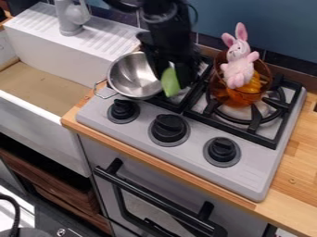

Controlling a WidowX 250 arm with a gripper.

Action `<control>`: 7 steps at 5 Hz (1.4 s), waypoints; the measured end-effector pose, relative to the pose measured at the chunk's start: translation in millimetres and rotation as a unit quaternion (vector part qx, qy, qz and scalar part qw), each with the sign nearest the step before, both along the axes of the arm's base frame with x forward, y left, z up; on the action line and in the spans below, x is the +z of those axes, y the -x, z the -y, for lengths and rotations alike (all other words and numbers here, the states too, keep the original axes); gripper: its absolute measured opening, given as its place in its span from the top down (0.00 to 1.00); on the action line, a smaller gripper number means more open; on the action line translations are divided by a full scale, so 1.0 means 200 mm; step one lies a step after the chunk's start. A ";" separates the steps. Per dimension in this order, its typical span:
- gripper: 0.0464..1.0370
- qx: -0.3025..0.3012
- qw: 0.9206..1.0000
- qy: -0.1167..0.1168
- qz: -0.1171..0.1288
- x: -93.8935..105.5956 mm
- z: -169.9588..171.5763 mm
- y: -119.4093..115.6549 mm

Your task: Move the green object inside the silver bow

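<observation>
The black gripper [171, 69] hangs down over the left burner, shut on the green object [170, 83]. The green object hangs with its narrow end low, just right of the silver bowl [131, 76] and outside its opening. Its upper end is partly hidden at the gripper. The bowl sits tilted at the stove's left side, with its opening facing up and a wire handle at its lower left.
An orange-brown transparent pot [240, 95] with a pink plush rabbit [239, 65] in it stands on the right burner. Black knobs line the stove's front [244, 178]. A white sink [46, 122] and faucet [71, 18] are at the left.
</observation>
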State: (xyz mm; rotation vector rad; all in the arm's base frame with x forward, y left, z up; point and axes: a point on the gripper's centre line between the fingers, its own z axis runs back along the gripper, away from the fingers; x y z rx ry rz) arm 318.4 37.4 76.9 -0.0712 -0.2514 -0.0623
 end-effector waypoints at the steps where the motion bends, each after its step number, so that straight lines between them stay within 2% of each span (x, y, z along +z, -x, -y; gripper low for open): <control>1: 0.37 0.011 1.000 0.017 0.004 0.05 -0.09 -0.01; 2: 0.37 0.033 0.999 0.018 0.010 0.08 -0.14 -0.04; 4: 0.37 0.061 0.998 0.007 0.019 0.05 -0.20 -0.08; 5: 0.39 0.064 0.998 -0.001 0.012 0.05 -0.21 -0.07; 6: 0.35 0.068 0.998 -0.002 -0.003 0.04 -0.21 -0.05; 7: 0.08 0.076 0.996 -0.004 -0.040 0.00 -0.23 -0.05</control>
